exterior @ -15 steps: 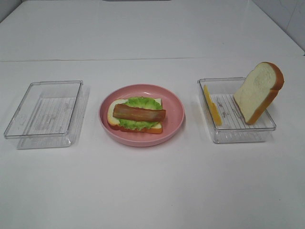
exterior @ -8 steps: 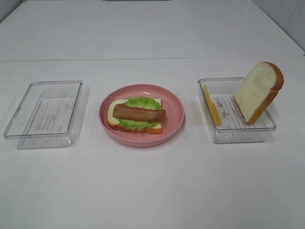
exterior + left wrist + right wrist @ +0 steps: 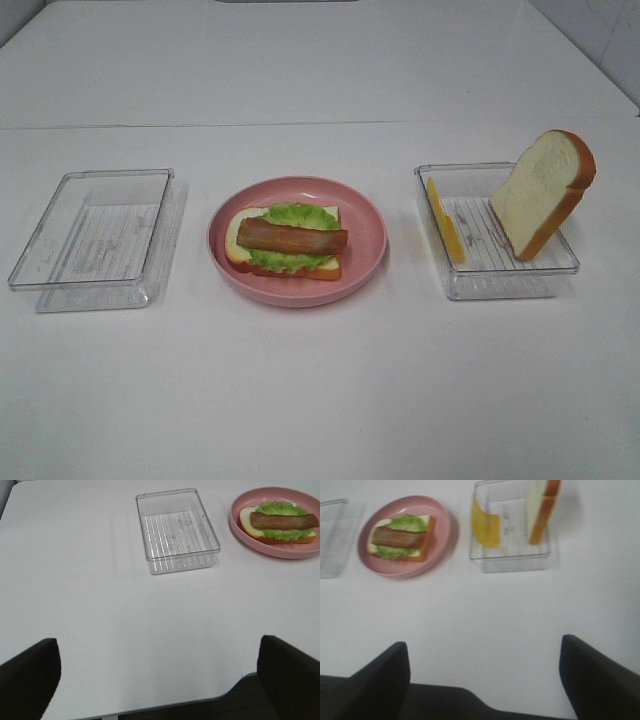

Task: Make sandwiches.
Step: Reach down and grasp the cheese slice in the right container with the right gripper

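Left gripper (image 3: 156, 642) and right gripper (image 3: 483, 641) are hovering above near edge of tabletop (image 3: 320, 400), jaws wide apart, empty. Half-built sandwich (image 3: 290, 240) is sitting on pink plate (image 3: 366, 222), centre; cheese (image 3: 445, 222) and bread slice (image 3: 540, 190) are leaning in right tray (image 3: 500, 286).

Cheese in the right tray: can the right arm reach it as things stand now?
Probably yes. The cheese leans against one wall of the open tray, apart from the bread at the opposite side, and nothing covers it. The right gripper is open with bare table between it and the tray.
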